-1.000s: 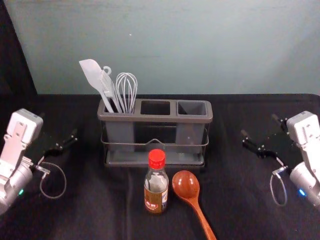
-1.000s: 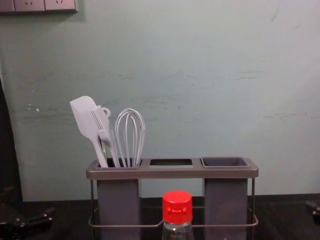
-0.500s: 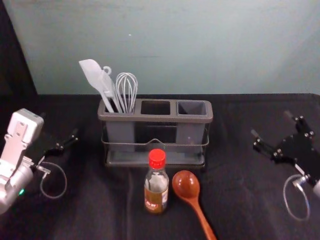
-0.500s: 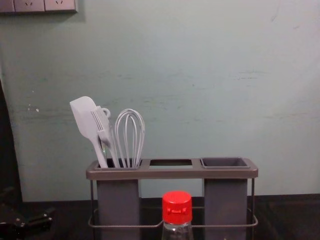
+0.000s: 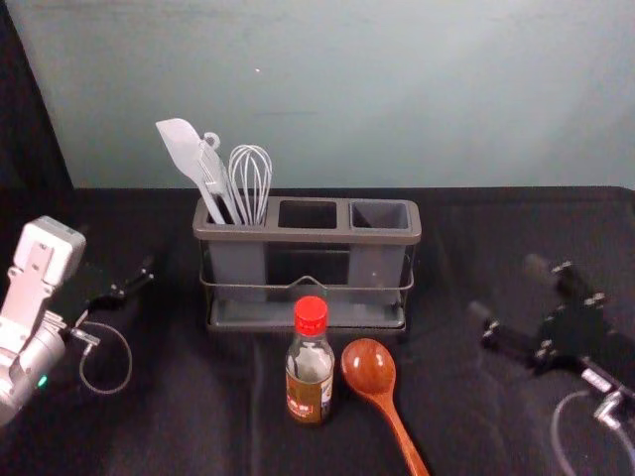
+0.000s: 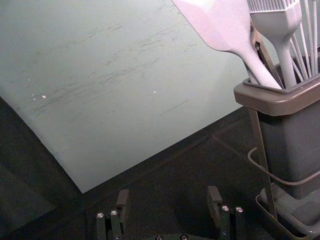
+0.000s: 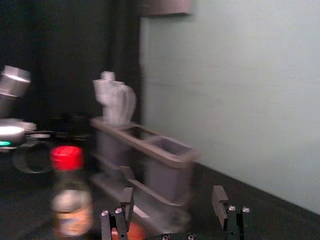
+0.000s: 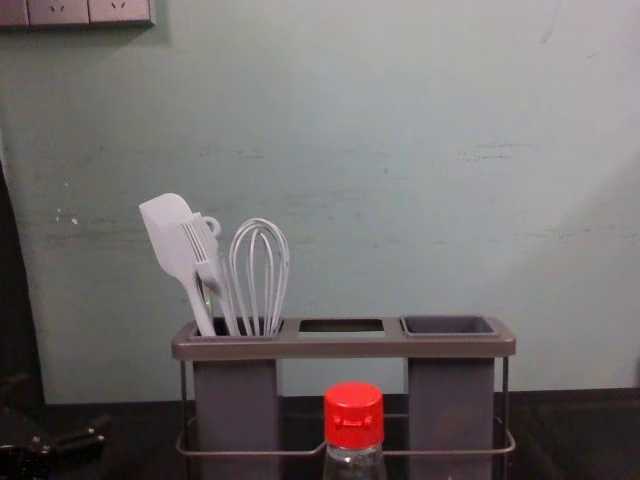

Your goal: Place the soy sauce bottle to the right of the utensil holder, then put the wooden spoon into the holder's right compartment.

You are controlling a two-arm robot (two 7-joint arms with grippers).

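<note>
Red-capped soy sauce bottle [image 5: 310,377] upright on black cloth, near side of the utensil holder [image 5: 308,235], in front of its middle. Wooden spoon [image 5: 369,367] lies just right of bottle, bowl toward holder, handle running near and rightward.

Right gripper [image 5: 508,290] over the right part of the table, right of holder and spoon, well apart from the bottle; jaws wide, fingers pointing toward the far left. Right wrist view: bottle sits outside the jaw span, beyond the finger that partly overlaps the spoon bowl; fingers well apart there too.

Left gripper [image 5: 116,248] parked left of holder, jaws wide, both fingers clear in its own wrist view; bottle and spoon well off to its right.

Bottle label [image 5: 306,397]: brown with pale parts, some light lettering, too small to read, brand can't be told. White tag [image 5: 597,381] on right arm, print unreadable. Socket panel [image 8: 90,10] high on the wall at left, slot marks visible.

Holder's left compartment has white spatula [image 5: 182,147], brush [image 8: 203,240] and whisk [image 5: 250,178]. Middle opening [image 5: 308,214] next, then right compartment [image 5: 381,215].
</note>
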